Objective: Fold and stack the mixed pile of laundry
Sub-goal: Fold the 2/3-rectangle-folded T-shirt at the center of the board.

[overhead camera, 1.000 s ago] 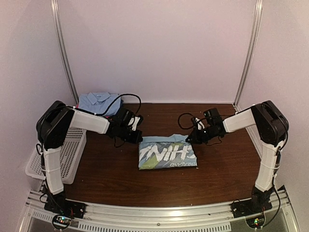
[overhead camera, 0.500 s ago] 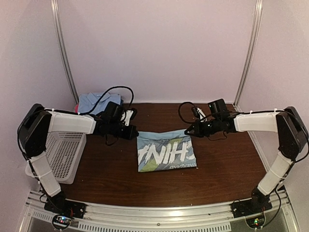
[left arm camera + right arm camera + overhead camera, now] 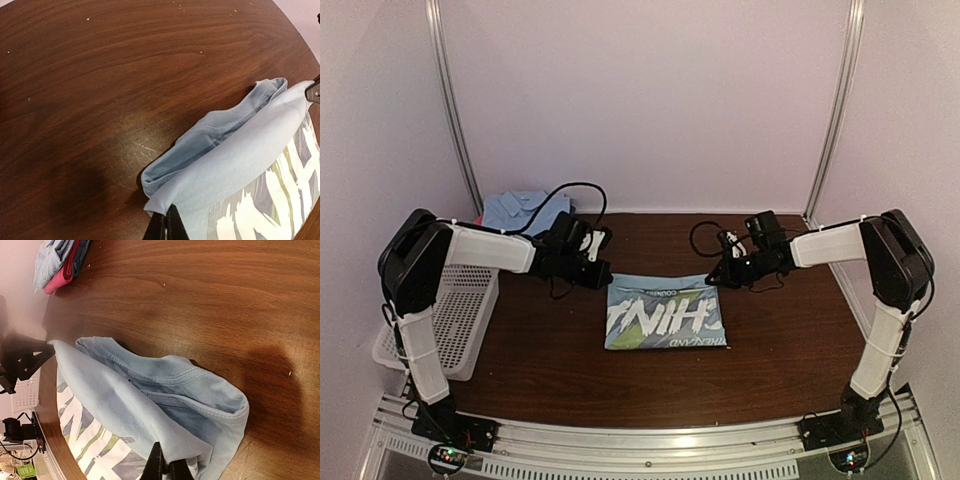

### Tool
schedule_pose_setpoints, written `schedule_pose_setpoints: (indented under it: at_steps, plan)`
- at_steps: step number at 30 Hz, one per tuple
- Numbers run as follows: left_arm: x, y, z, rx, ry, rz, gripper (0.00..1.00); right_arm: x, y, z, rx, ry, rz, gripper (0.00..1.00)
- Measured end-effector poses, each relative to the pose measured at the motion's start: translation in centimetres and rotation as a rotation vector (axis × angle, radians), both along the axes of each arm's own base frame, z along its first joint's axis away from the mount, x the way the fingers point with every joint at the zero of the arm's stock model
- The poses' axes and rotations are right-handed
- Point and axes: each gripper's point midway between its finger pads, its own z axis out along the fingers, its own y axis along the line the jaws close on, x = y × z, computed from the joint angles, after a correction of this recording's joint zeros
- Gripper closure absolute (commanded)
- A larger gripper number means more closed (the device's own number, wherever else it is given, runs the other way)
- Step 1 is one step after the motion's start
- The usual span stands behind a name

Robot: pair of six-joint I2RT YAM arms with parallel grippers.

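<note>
Of the mixed laundry pile, a light blue shirt with white print (image 3: 665, 315) lies partly folded at the table's middle. My left gripper (image 3: 604, 281) is shut on its far left corner, and my right gripper (image 3: 713, 280) is shut on its far right corner. In the left wrist view the black fingertips (image 3: 167, 222) pinch a plain blue flap (image 3: 240, 160) held just above the collar (image 3: 220, 130). The right wrist view shows my right gripper (image 3: 165, 467) pinching the same flap (image 3: 125, 405) from the other end, with the collar (image 3: 170, 370) under it.
A folded stack with a light blue collared shirt on top (image 3: 523, 211) sits at the back left corner, with magenta cloth (image 3: 62, 275) in it. A white perforated basket (image 3: 460, 310) stands off the table's left edge. Cables loop over both wrists.
Both grippers raised the shirt's far edge a little. The edge now is held up between them, showing a plain blue strip.
</note>
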Motion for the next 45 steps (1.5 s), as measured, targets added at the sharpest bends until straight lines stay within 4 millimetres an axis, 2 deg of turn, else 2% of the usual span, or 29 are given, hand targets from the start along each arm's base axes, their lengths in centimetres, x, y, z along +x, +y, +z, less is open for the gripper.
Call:
schedule_pose_setpoints:
  at_steps: [12,17,22,25,27,32,36,39,41,45]
  plan:
    - [0.4,-0.3,0.5,-0.006,-0.017,-0.005,1.00,0.1,-0.8,0.4,0.008,-0.004,-0.013,1.00]
    - [1.3,-0.9,1.0,-0.016,-0.034,-0.008,1.00,0.4,-1.4,0.8,0.012,-0.018,-0.023,1.00]
    - [2.2,-1.4,-0.7,-0.013,-0.017,-0.011,1.00,0.8,-2.0,-0.6,-0.001,0.008,-0.037,1.00]
    - [2.1,-1.4,-1.7,-0.007,0.003,-0.015,1.00,0.7,-2.1,-0.6,-0.001,0.008,-0.039,1.00]
    - [2.1,-1.5,-1.7,-0.011,0.006,-0.018,1.00,0.5,-2.2,-0.5,0.000,0.008,-0.038,1.00]
    - [1.9,-1.7,-0.7,-0.032,-0.005,-0.029,1.00,-0.6,-2.4,1.0,0.017,-0.011,-0.037,1.00]
    - [1.3,-1.7,2.4,-0.072,-0.043,-0.042,1.00,-1.4,-2.6,3.1,0.037,-0.047,-0.033,1.00]
    - [1.3,-1.8,4.5,-0.101,-0.077,-0.048,1.00,-1.5,-2.7,3.6,0.041,-0.059,-0.036,1.00]
    - [1.3,-1.9,4.7,-0.106,-0.079,-0.052,1.00,-1.6,-2.9,3.2,0.038,-0.051,-0.039,1.00]
    - [1.4,-2.1,3.2,-0.095,-0.051,-0.058,1.00,-1.4,-3.2,2.4,0.032,-0.034,-0.049,1.00]
